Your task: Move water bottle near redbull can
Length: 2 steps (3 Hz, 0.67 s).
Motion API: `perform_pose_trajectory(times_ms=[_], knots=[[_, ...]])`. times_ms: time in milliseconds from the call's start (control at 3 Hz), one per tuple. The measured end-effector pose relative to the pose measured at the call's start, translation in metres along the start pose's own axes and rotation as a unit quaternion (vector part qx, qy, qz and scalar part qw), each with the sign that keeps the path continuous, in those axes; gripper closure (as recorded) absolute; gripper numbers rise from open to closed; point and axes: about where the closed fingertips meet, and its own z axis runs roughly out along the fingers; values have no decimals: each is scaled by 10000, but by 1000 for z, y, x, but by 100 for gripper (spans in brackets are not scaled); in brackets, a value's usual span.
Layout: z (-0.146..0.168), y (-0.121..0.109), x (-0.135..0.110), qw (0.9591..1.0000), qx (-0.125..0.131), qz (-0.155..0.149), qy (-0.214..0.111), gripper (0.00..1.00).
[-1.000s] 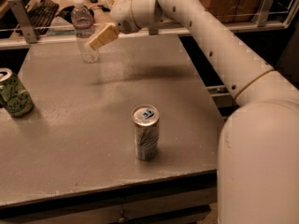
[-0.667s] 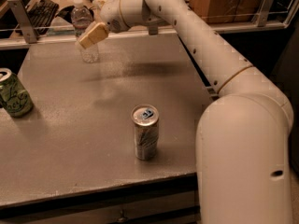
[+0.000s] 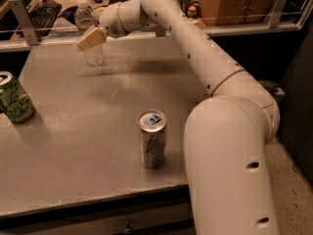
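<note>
One camera looking down over the shoulder of the arm (image 3: 230,146)
It is sitting high and close, facing the table (image 3: 73,131) at a slant; the gripper (image 3: 91,38) is hanging at eleven o'clock, far side.

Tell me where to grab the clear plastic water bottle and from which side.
Grip the small clear plastic water bottle around its middle, below the white screw cap. It stands upright near the grey table's far edge, so a level approach from the arm's side probably suits best. The end effector sits at that height, right at the bottle's front.
</note>
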Motion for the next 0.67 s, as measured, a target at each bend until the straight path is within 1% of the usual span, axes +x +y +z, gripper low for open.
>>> perform_pose_trajectory(times_ms=[333,667], knots=[[-3,-11,9,9998,152,152,-51,40],[-26,-4,6,9993,194,170,-269,63]])
